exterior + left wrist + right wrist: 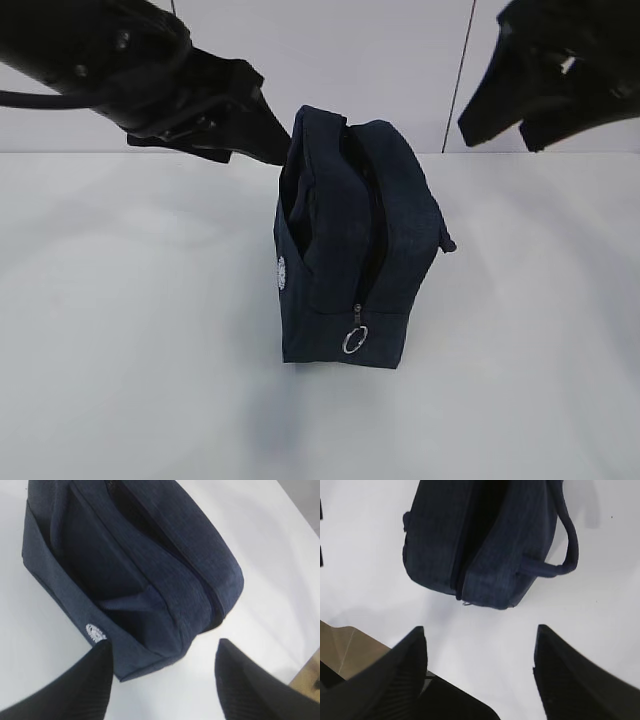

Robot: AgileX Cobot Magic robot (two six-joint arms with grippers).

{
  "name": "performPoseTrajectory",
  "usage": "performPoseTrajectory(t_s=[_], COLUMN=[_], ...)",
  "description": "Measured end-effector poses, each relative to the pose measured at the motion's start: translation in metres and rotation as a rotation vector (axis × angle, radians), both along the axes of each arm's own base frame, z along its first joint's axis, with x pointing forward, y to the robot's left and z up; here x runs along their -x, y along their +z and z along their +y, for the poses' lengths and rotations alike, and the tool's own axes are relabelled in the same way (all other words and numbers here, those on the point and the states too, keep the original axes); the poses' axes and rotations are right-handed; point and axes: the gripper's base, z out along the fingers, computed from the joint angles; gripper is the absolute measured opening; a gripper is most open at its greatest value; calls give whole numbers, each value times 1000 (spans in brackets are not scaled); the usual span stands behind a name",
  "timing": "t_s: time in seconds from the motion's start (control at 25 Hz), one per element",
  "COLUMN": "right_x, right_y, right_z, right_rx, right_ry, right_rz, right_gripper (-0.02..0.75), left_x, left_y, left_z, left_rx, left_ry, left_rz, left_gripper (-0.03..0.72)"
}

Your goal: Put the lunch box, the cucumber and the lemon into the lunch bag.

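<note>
The lunch bag (355, 250) stands upright near the middle of the white worktop (130, 330), its ring zipper pull (354, 340) hanging at the near end. Lunch box, cucumber and lemon are not in view. The fabric looks soft and light — expect the walls to sag under load; the stitched loop handle (567, 545) or the seam beside the zipper offers the firmest hold. A small round white emblem (95, 632) marks one side — no legible text. The left gripper (162, 680) and right gripper (480, 675) hover spread and empty, clear of the bag.
</note>
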Motion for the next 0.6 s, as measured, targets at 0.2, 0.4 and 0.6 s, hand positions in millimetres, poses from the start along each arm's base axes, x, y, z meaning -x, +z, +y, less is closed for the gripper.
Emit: performPoseTrajectory(t_s=[0.2,0.4,0.6], right_x=[48,88,118], right_y=[-7,-22,-46], right_z=[-13,-24,-30], right_rx=[-27,-60,-85], right_ry=[-50,-90,-104], right_rz=[-80,-163,-158], right_gripper=[524,524,524], left_x=[15,26,31], left_y=[17,26,28], left_z=[9,15,17], left_rx=[-6,-15,-23], left_ry=[-28,-57,-70], left_rz=[-22,-3,11], left_gripper=[454,454,454])
